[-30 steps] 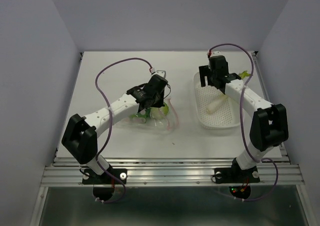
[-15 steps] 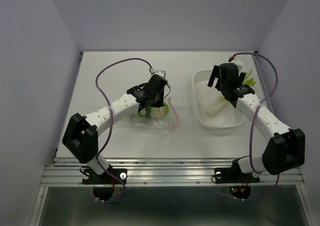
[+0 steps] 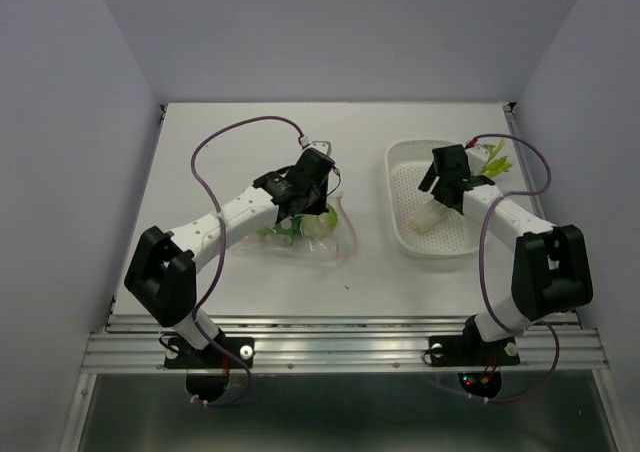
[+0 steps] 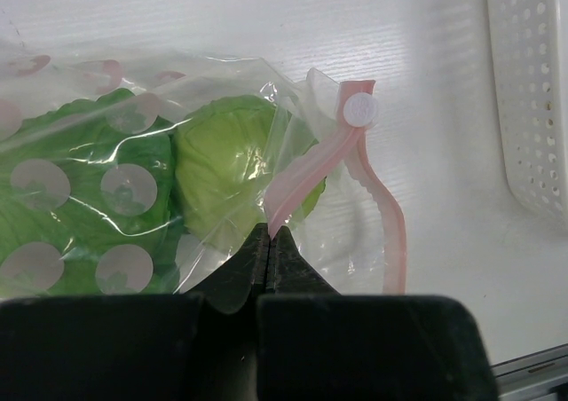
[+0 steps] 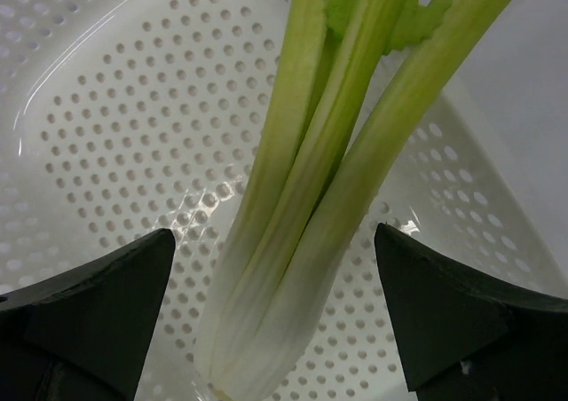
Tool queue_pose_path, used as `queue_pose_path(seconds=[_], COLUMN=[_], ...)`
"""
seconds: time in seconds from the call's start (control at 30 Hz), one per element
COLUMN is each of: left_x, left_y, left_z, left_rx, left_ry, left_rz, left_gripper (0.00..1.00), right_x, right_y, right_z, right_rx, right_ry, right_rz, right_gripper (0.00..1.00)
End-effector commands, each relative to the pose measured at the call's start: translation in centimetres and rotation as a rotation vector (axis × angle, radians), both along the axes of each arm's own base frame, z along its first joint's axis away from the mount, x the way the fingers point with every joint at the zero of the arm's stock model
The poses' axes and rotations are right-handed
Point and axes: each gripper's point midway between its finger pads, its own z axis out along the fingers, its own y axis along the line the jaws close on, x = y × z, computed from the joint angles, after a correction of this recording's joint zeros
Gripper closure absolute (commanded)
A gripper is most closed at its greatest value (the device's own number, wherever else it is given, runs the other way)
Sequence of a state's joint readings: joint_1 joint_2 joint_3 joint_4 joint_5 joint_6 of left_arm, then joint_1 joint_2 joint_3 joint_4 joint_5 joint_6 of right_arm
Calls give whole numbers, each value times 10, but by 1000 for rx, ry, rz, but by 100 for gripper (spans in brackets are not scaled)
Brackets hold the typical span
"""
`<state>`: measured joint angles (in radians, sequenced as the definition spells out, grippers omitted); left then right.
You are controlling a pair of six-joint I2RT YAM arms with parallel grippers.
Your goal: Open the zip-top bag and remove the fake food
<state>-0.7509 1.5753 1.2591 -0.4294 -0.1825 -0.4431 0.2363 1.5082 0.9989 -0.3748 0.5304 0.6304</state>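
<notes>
The clear zip-top bag [image 3: 322,238] lies mid-table with its mouth open. Inside it, the left wrist view shows a light-green cabbage head [image 4: 226,157] and leafy greens [image 4: 80,179]. My left gripper [image 3: 308,210] is shut on the bag's edge [image 4: 269,232], right at the pink zip strip [image 4: 319,157]. My right gripper [image 3: 442,186] is open low over the white basket [image 3: 400,157]. A green celery stalk [image 5: 302,197] lies in the basket between my open right gripper's tips [image 5: 273,232], touching neither. Its leaves [image 3: 495,160] hang over the far right rim.
The celery's pale white base lies in the perforated basket. The basket's wall [image 4: 532,90] shows at the right of the left wrist view, close to the bag. Purple cables loop above both arms. Grey walls enclose the table.
My right gripper has moved from the basket's far rim nearer and a little right, and the celery now lies free between its jaws. The left arm and bag have not moved.
</notes>
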Motion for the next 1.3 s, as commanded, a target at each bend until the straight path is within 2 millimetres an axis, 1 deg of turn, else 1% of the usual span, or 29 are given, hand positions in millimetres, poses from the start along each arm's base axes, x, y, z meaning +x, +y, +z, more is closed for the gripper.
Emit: queue_pose_path(seconds=[0.0, 0.03, 0.07, 0.1, 0.13, 0.2, 0.23, 0.27, 0.33, 0.37, 0.43, 0.47, 0.5, 0.57, 0.6, 0.67, 0.7, 0.77, 0.8, 0.83, 0.87, 0.9, 0.93, 1.0, 1.07, 1.1, 1.17, 1.27], left_x=[10, 10, 11, 11, 11, 12, 12, 12, 12, 11, 11, 10, 9, 9, 9, 9, 9, 9, 9, 9, 10, 10, 10, 10, 11, 11, 11, 10], left_y=[-4, -4, -3, -3, -3, -4, -4, -5, -4, -2, -1, 1, 1, 1, 1, 1, 1, 0, 0, -1, -1, -2, -2, -1, -1, -1, -2, -2], left_z=[33, 33, 35, 35, 35, 38, 38, 38, 40, 41, 45, 48, 50, 56, 57, 59, 60, 59, 60, 60, 60, 61, 62, 63, 64, 64, 66, 62], left_rx=[-55, -52, -50, -48, -50, -60, -61, -64, -64, -60, -66, -73, -78, -87, -88, -89, -91, -92, -94, -94, -92, -92, -92, -89, -87, -83, -87, -80], left_ry=[-72, -71, -75, -75, -74, -80, -80, -81, -81, -82, -93, -99, -104, -115, -120, -124, -126, -125, -125, -126, -125, -126, -128, -133, -134, -133, -136, -127], left_rz=[10, 11, 15, 19, 21, 24, 25, 26, 28, 32, 39, 38, 36, 33, 32, 30, 28, 26, 22, 19, 17, 14, 13, 9, 9, 9, 8, 4], left_gripper=[100, 100, 100, 100, 100, 100, 100, 100, 100, 100, 100, 100, 100, 100, 100, 100, 100, 100, 100, 100, 100, 100, 100, 100, 100, 100, 100, 100], right_x=[29, 30, 32, 35, 39, 45, 47, 48, 49, 48, 45, 43, 42, 42, 45, 47, 48, 48, 42, 44, 42, 40, 36, 35, 29, 24, 22, 24], right_y=[-10, -15, -14, -19, -19, -19, -23, -25, -29, -31, -32, -32, -30, -27, -22, -15, -11, -6, -5, -3, -1, -3, -6, -14, -15, -15, -15, -13], right_z=[0, -7, -9, -9, -7, -2, 1, 5, 11, 17, 21, 25, 35, 46, 60, 72, 83, 91, 87, 91, 88, 84, 78, 62, 48, 38, 30, 24], right_rx=[83, 76, 79, 69, 64, 44, 40, 29, -3, -25, -40, -48, -67, -96, -121, -144, -164, -182, -192, -203, -201, -225, -250, -285, -291, -301, -316, -320], right_ry=[-109, -98, -93, -92, -97, -118, -127, -138, -145, -147, -149, -149, -156, -161, -164, -150, -140, -120, -69, -47, -18, 20, 67, 130, 186, 224, 253, 273], right_rz=[-64, -70, -65, -68, -66, -41, -47, -48, -40, -29, -15, -1, 49, 116, 200, 286, 352, 415, 455, 492, 518, 541, 567, 552, 582, 616, 652, 692], right_gripper=[0, 0, 0, 0, 0, 9, 31, 44, 63, 74, 83, 84, 85, 86, 86, 87, 87, 88, 88, 88, 88, 88, 88, 88, 89, 89, 89, 89])
